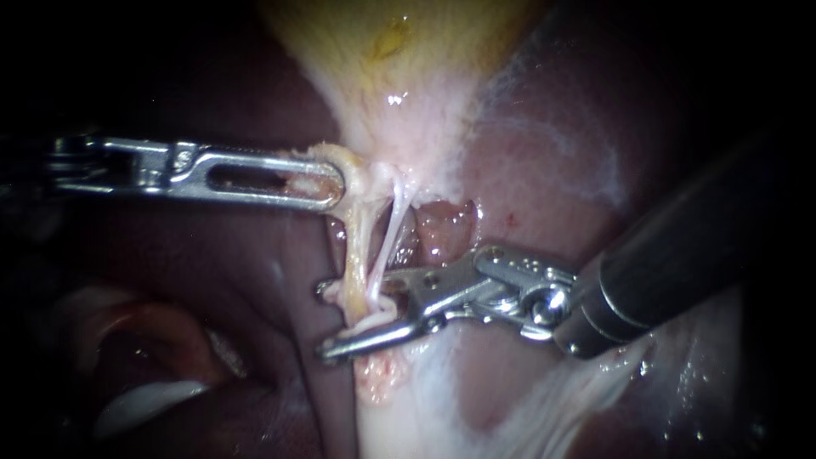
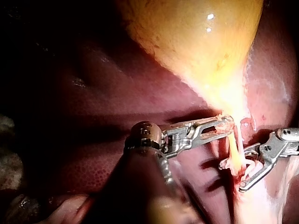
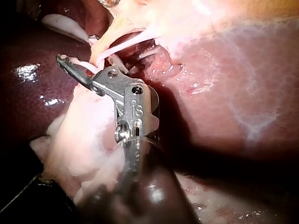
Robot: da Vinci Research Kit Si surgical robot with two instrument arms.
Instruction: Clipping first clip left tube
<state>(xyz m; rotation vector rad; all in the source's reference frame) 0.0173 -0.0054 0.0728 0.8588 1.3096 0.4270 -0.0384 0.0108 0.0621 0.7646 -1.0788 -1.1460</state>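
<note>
Below the gallbladder (image 1: 399,51), my left instrument (image 1: 330,183) clamps its neck, jaws closed on tissue. My right instrument (image 1: 336,319) holds its jaws open, straddling the left tube (image 1: 355,246) over the liver (image 1: 544,170).

the left instrument (image 1: 333,182) reaches in level from the left, its long slotted jaws pressed together on a pale fold of tissue (image 1: 353,166) at their tip. the right instrument (image 1: 327,320) comes in from the right, its dark shaft slanting down toward the middle. its jaws point left and stand apart in a v, tips clearly separated.
</note>
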